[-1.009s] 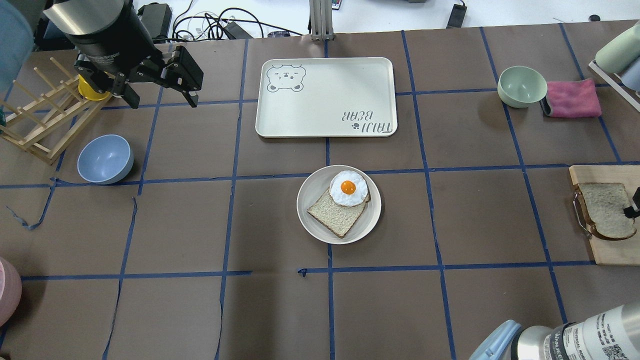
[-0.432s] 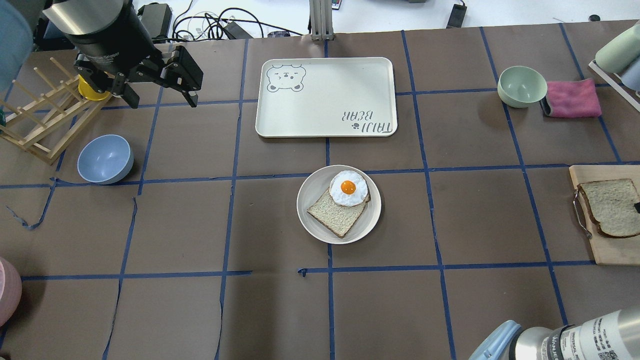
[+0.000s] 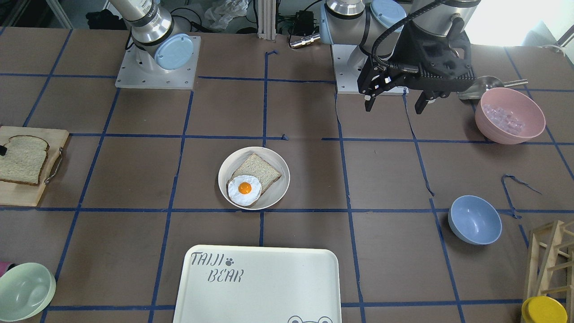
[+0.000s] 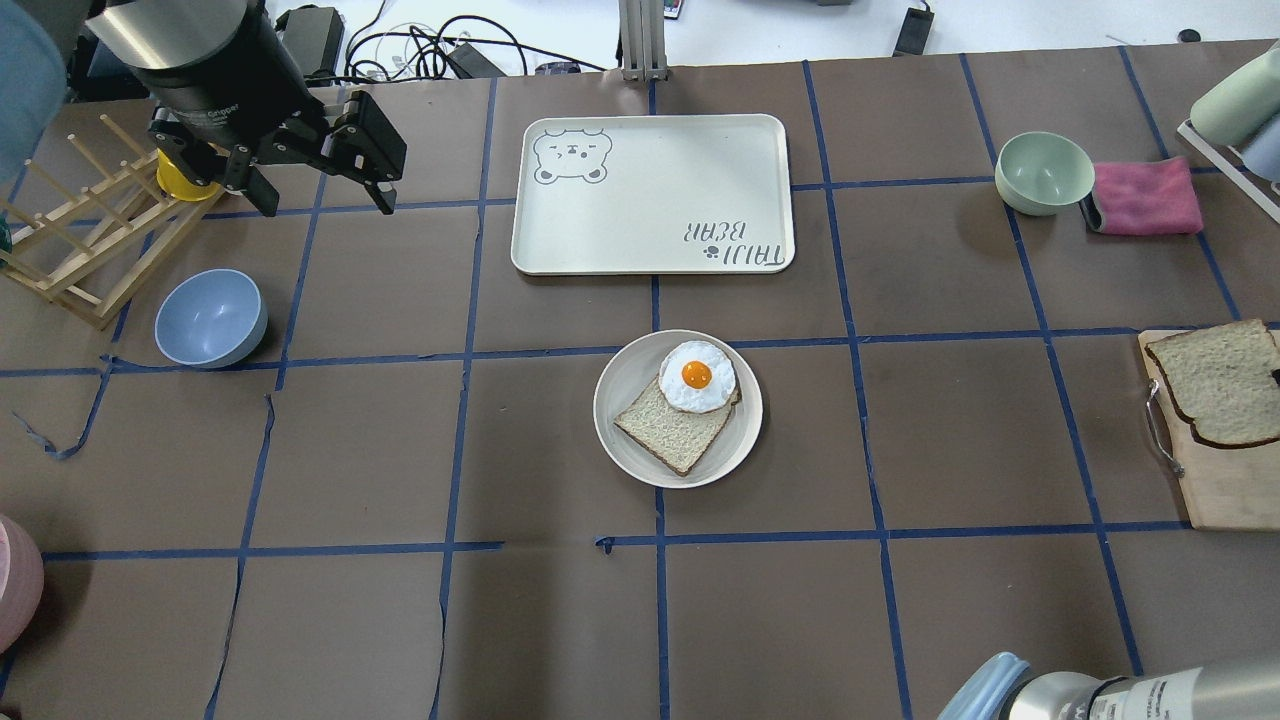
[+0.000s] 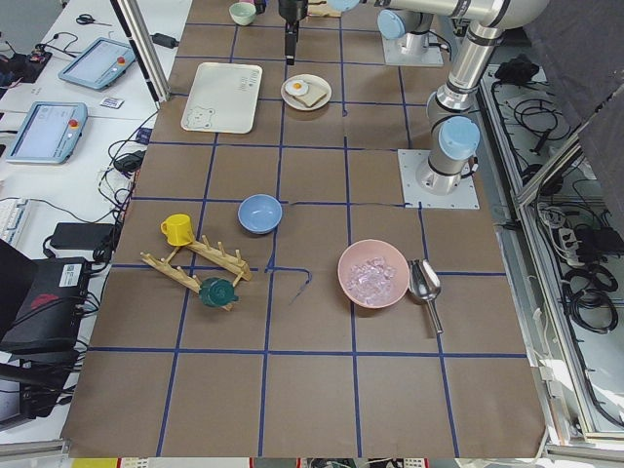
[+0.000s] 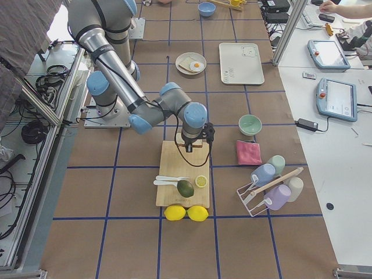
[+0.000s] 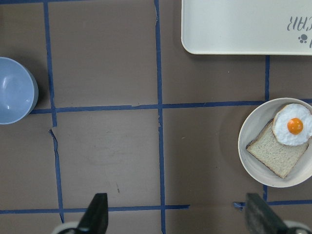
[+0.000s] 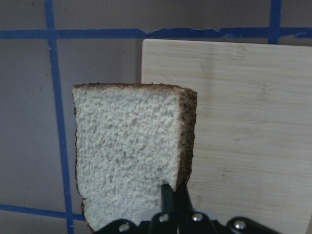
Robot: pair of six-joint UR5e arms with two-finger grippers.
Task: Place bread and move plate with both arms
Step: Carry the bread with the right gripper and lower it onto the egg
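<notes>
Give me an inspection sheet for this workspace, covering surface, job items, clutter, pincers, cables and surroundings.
Surface: table covered in brown paper with a blue tape grid, tape lifting in places.
Job's things: bread pinched over the cutting board; plate at centre carries a second slice and fried egg.
Clutter: tray, blue bowl, green bowl, pink cloth, wooden rack.
Pincers: left pincer open, holding nothing; right pincer shut on the bread.
Cables: loose cables beyond the far edge.
Surroundings: control tablets on a side bench.
</notes>
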